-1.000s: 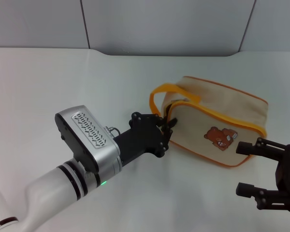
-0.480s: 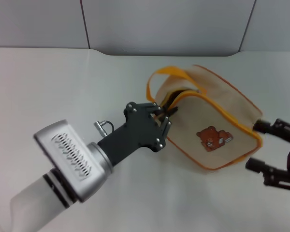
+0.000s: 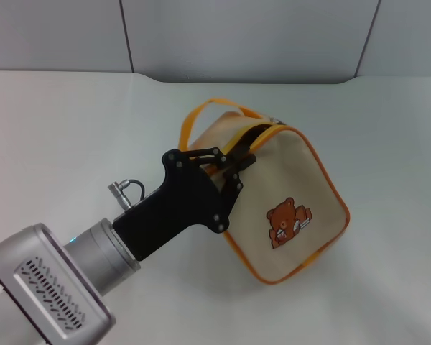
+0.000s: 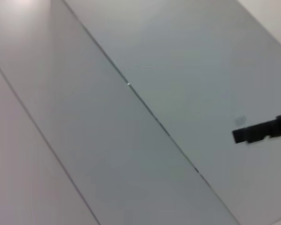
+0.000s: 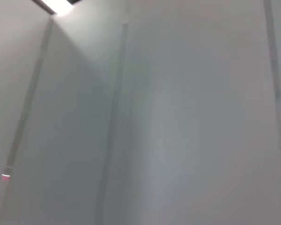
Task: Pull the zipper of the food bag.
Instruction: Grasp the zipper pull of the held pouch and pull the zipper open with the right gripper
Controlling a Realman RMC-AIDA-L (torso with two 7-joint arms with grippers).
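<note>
From the head view, the left arm reaches in from the lower left across the white table (image 3: 65, 136), its silver wrist housing low in the corner and its black body angling up toward the bag. The left gripper (image 3: 233, 167) sits at the near upper edge of the food bag (image 3: 287, 194), its fingers drawn together on the zipper (image 3: 253, 139) where the dark zip line meets the orange piping; the pull tab itself is hidden between the fingertips, so the exact contact cannot be made out. The bag is held up off the table a little right of centre, tipped so that its bear side faces the camera, with the mouth gaping along the top edge. Its orange loop handle (image 3: 201, 115) arches up just beside the gripper, toward the grey wall (image 3: 244, 36) at the back. At the far right edge only a tiny dark sliver shows, and the right gripper's state cannot be told. The left wrist view shows grey wall panels with a black bar (image 4: 264, 130) poking in at one side; the right wrist view shows only plain grey panels.
</note>
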